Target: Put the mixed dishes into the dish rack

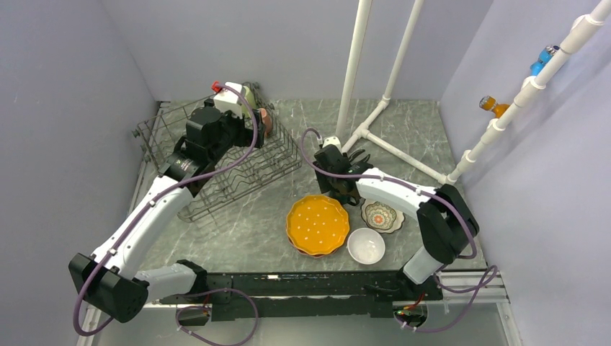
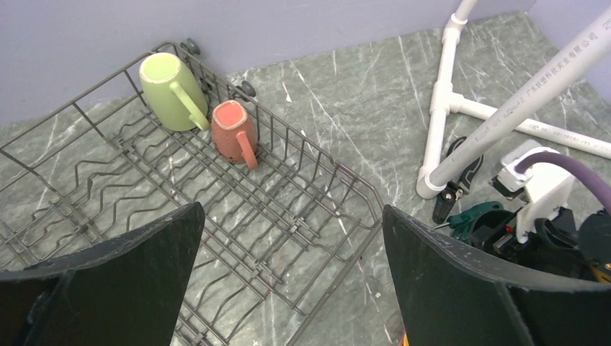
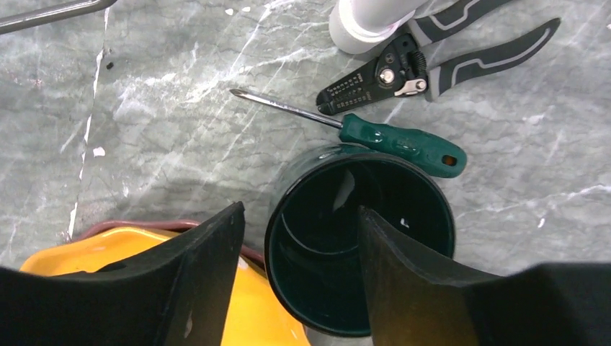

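The dark grey dish rack [image 1: 238,169] sits at the back left and fills the left wrist view [image 2: 238,209]. A pale green mug [image 2: 173,90] and a small pink mug [image 2: 234,132] lie in its far corner. My left gripper [image 2: 292,216] is open and empty above the rack's right part. The dark teal mug [image 3: 418,202] stands upright beside the orange dotted plates [image 1: 317,225]. My right gripper [image 3: 301,209] is open, one finger outside the mug's rim and one inside, with a gap to the wall. A white bowl [image 1: 366,246] and a patterned bowl [image 1: 382,215] sit to the right of the plates.
Black-handled pliers [image 3: 432,54] and a green screwdriver [image 3: 400,142] lie just beyond the teal mug, at the foot of a white pipe frame [image 1: 375,122]. Grey walls close in the left, back and right sides.
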You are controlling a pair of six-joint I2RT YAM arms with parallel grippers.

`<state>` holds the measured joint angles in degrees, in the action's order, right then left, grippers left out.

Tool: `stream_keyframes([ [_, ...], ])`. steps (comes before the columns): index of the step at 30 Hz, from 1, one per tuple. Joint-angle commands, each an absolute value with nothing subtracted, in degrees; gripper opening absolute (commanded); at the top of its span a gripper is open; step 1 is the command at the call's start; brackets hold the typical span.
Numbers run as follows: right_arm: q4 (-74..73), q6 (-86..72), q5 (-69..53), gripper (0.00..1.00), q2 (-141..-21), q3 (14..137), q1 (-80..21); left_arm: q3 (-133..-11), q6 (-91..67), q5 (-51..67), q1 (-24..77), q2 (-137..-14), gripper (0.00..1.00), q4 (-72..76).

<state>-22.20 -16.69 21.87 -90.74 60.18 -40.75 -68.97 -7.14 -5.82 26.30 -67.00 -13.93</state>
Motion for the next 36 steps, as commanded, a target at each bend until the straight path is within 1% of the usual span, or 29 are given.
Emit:
stream_keyframes([
  [1,-17.37,-18.45,21.15,0.55,-92.20,60.22,-40.52,-69.52,-7.14,-3.05,25.23,-67.88,0.99,-11.43],
  [4,-16.24,-18.78,22.16,0.37,-93.18,59.49,-40.55,-69.48,-7.70,-1.60,24.26,-68.43,0.98,-11.12],
  [5,-15.99,-18.76,22.61,0.33,-93.40,59.21,-40.52,-69.44,-7.86,-1.25,23.83,-68.65,0.98,-11.08],
  [12,-13.80,-17.88,23.26,0.18,-93.28,57.37,-40.56,-69.77,-9.36,1.72,21.15,-70.06,0.97,-10.65],
  [19,-13.35,-17.46,23.88,0.10,-92.96,57.33,-40.53,-69.66,-10.32,3.44,17.75,-70.40,0.96,-10.29],
  [25,-14.41,-16.00,25.22,0.06,-88.48,57.74,-40.52,-69.61,-10.78,4.86,16.77,-71.12,0.96,-10.05],
  [30,-15.11,-15.58,26.37,0.00,-81.01,57.30,-40.55,-69.85,-11.65,6.23,16.18,-72.03,0.96,-10.10],
  [36,-10.09,-18.52,24.51,0.00,-65.64,53.13,-40.45,-69.90,-12.58,8.50,16.15,-73.09,0.96,-9.93],
])
